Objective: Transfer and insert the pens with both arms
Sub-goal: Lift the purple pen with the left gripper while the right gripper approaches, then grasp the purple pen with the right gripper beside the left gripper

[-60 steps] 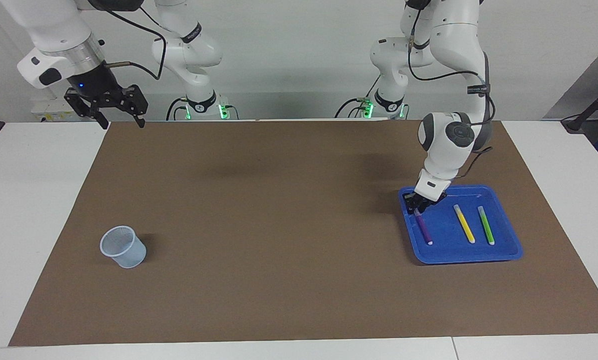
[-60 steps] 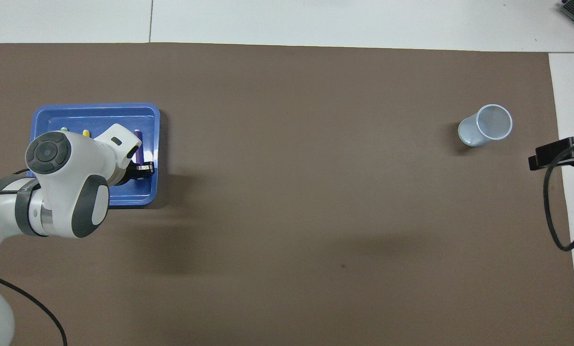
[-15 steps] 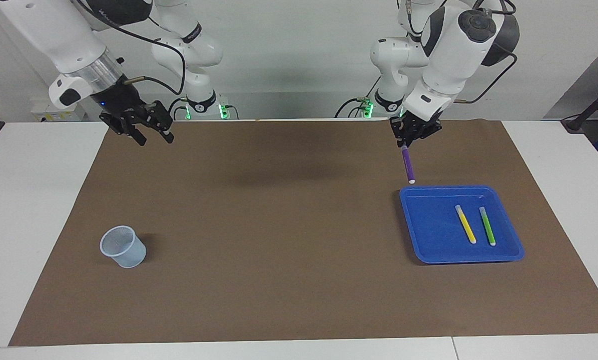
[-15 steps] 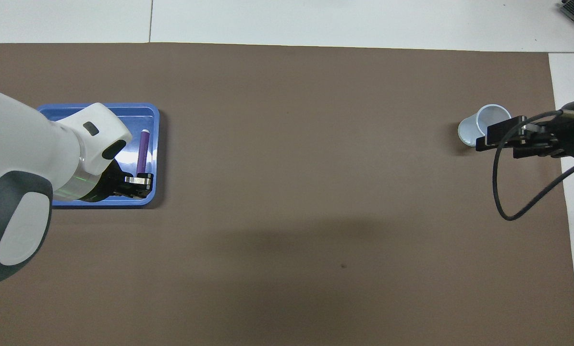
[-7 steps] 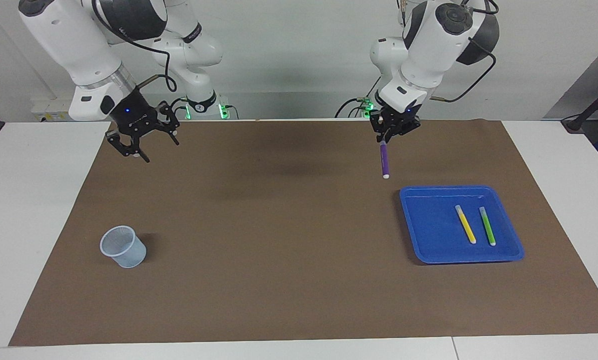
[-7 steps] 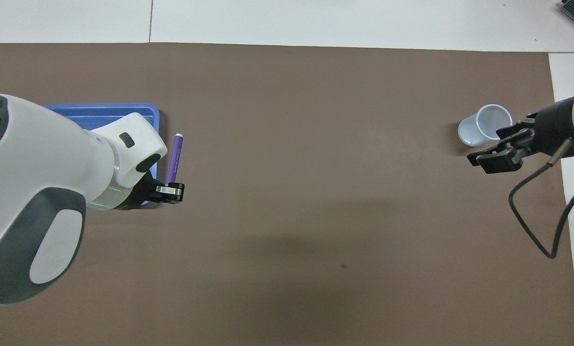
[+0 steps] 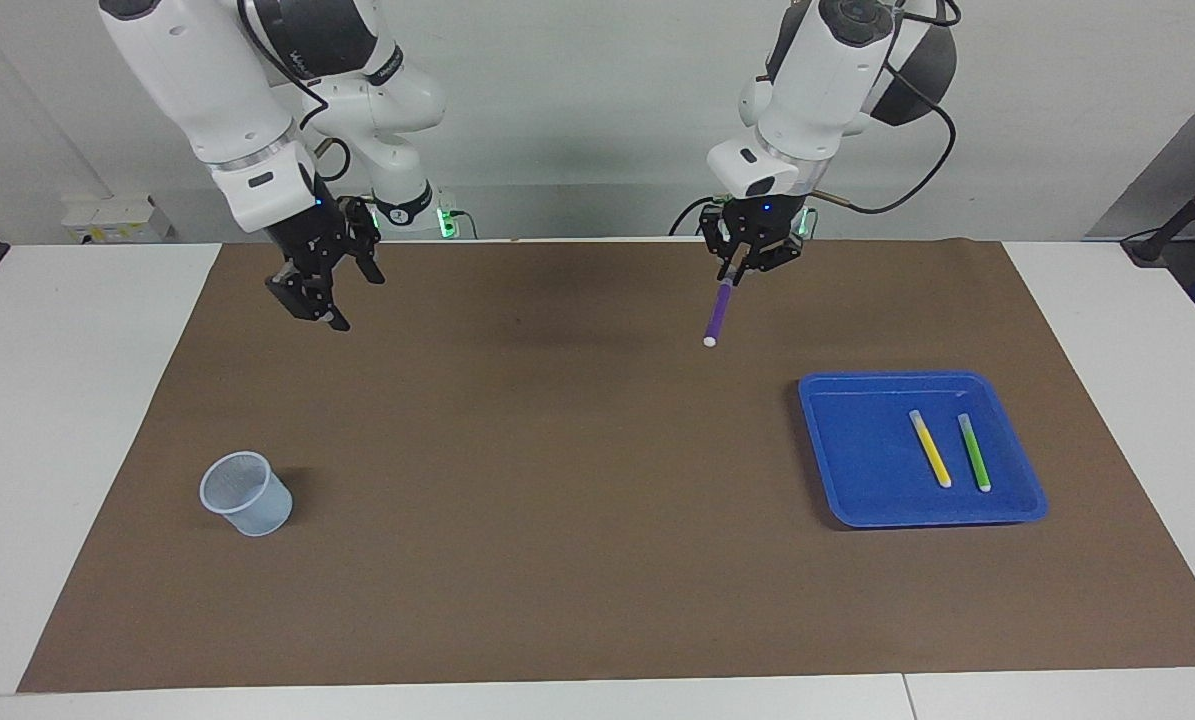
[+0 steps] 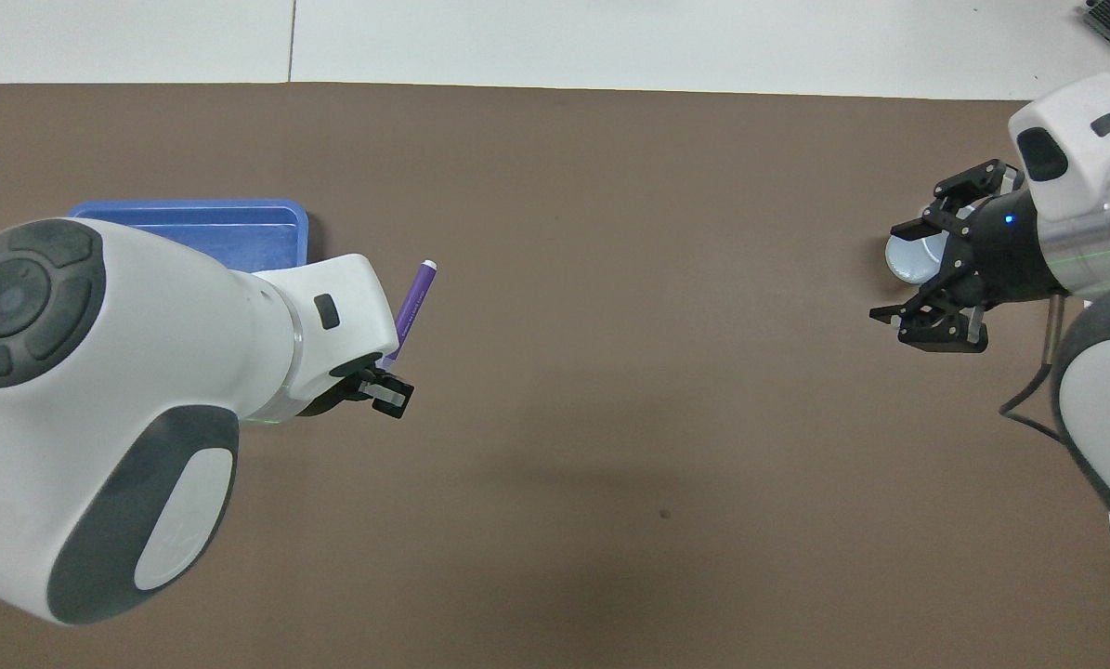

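Observation:
My left gripper [image 7: 740, 267] is shut on the upper end of the purple pen [image 7: 718, 312], up in the air over the brown mat beside the blue tray [image 7: 862, 450]. The pen hangs tilted with its pale cap end down; from overhead the purple pen [image 8: 412, 302] sticks out past the left gripper [image 8: 383, 370]. The yellow pen [image 7: 929, 448] and green pen [image 7: 974, 451] lie side by side in the tray; the left arm hides them from overhead. My right gripper [image 7: 349, 297] is open and holds nothing, over the mat at the right arm's end; overhead the right gripper [image 8: 894, 274] partly covers the cup.
A pale translucent cup [image 7: 247, 493] stands upright on the brown mat [image 7: 557, 480] at the right arm's end, farther from the robots than the right gripper's spot. Overhead, only part of the cup [image 8: 906, 261] and of the tray [image 8: 202, 223] shows.
The left gripper has carried the purple pen off the tray toward the table's middle, and the pen now tilts the other way. The right gripper has swung inward over the mat and turned.

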### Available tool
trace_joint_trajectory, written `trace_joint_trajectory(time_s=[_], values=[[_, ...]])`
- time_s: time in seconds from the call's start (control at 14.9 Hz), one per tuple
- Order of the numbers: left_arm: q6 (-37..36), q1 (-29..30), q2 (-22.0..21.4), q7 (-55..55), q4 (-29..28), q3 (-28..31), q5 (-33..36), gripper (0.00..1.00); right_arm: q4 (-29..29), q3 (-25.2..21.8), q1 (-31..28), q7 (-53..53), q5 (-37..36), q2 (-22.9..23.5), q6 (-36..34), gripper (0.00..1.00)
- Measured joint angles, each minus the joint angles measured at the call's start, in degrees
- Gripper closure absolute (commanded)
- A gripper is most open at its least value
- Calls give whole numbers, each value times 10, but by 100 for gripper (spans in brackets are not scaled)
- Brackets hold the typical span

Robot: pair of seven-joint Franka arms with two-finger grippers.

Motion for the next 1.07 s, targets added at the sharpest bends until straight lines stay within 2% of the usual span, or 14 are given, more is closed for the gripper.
trace_joint_trajectory(time_s=[0.27, 0.47, 0.8, 1.07], values=[[22, -23, 0, 62, 0, 0, 0, 100, -9, 1, 9, -176, 0, -3, 1, 22], [53, -48, 0, 76, 0, 0, 0, 100, -14, 12, 18, -264, 0, -6, 17, 23], [83, -81, 1, 94, 0, 0, 0, 100, -15, 79, 33, -294, -3, -7, 67, 28], [91, -101, 1, 99, 0, -1, 9, 100, -15, 94, 36, -320, -6, -7, 90, 34]])
